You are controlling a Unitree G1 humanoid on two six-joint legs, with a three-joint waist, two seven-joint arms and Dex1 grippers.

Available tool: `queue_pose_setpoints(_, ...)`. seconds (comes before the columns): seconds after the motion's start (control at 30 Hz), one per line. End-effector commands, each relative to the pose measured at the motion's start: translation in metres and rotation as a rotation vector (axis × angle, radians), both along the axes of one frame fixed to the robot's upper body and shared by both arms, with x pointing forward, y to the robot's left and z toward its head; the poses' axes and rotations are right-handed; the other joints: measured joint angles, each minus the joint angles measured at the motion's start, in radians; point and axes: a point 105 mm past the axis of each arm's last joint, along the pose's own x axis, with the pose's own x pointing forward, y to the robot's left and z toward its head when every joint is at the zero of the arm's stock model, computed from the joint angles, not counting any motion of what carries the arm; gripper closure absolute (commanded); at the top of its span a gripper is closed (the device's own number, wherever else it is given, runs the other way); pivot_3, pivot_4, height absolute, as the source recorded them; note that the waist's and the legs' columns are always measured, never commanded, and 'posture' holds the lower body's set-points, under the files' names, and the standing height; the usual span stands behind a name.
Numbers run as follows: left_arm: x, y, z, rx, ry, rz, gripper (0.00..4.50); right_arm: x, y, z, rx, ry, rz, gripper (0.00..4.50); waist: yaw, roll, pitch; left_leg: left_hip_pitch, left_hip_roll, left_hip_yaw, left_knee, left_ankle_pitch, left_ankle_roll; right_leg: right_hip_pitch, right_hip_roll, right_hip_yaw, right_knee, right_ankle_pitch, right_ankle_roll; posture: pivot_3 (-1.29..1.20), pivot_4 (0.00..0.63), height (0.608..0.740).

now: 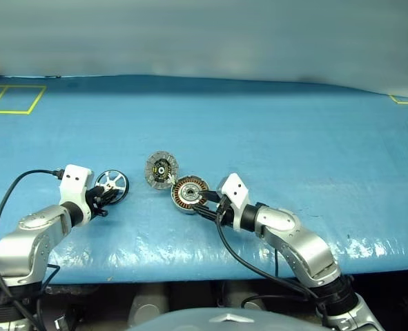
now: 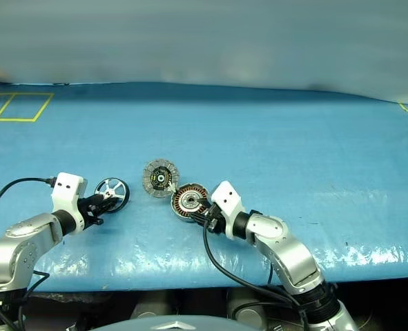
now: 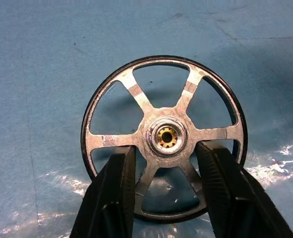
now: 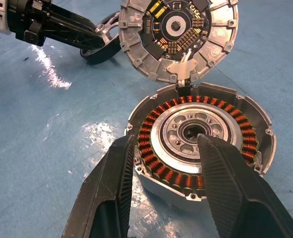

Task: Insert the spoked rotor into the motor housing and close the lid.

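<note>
1. While the spoked rotor (image 3: 163,137) sits tilted on the blue table cover (image 1: 293,138), the left gripper (image 1: 105,196) reaches over its near rim, one black finger (image 3: 114,193) on either side of the hub; whether the fingers press the metal or merely straddle it cannot be told.
2. The rotor sits well left of the motor housing (image 4: 201,144), which rests near the table's front edge, its ring of copper windings facing up.
3. The right gripper (image 4: 168,183) brackets the housing's near side, its fingers spread on either side of the silver centre; whether they touch the housing cannot be told.
4. The lid (image 4: 178,37) lies swung open beyond the housing, joined at its edge by a small white link, circuit-covered inner face upward.
</note>
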Motion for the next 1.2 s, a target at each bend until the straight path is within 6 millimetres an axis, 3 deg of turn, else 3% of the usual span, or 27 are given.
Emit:
queue_pose_setpoints(0.03,-0.001,0.002,-0.006,0.000,0.024,0.012,2.94,0.000,0.002,0.012,0.019,-0.041,0.004,2.38,0.000,0.000,0.000,0.000,0.000,0.000,0.000,0.000,0.000,0.000,0.000,0.000,0.000,0.000,0.000,0.00,0.150,0.740)
queue_pose_setpoints(0.3,0.001,0.004,0.007,-0.006,-0.042,0.024,2.94,0.000,0.002,0.012,0.021,-0.043,0.004,2.38,0.001,0.000,0.000,0.000,0.000,0.000,0.000,0.000,0.000,0.000,0.000,0.000,0.000,0.000,0.000,0.00,0.150,0.740)
queue_pose_setpoints(0.63,0.001,0.010,0.075,-0.047,-0.325,0.106,3.06,0.002,-0.007,0.023,0.056,-0.085,-0.009,2.38,0.001,-0.002,0.001,-0.002,0.001,-0.001,-0.001,0.000,0.000,-0.002,-0.001,0.000,0.000,0.000,0.000,0.00,0.150,0.740)
queue_pose_setpoints(0.83,-0.002,-0.027,0.102,-0.090,-0.422,-0.033,3.06,0.009,-0.021,0.034,0.107,-0.115,-0.065,2.38,0.004,-0.003,0.001,-0.002,0.000,-0.001,0.000,0.000,0.000,-0.001,0.000,0.000,0.000,0.000,0.000,0.00,0.150,0.740)
queue_pose_setpoints(1.2,-0.002,-0.111,0.113,-0.093,-0.438,-0.290,3.06,0.007,-0.036,0.019,0.076,-0.092,-0.126,2.38,0.004,-0.003,0.001,-0.002,-0.001,0.000,0.000,0.000,-0.001,0.000,0.001,0.001,0.000,0.000,0.000,0.00,0.150,0.740)
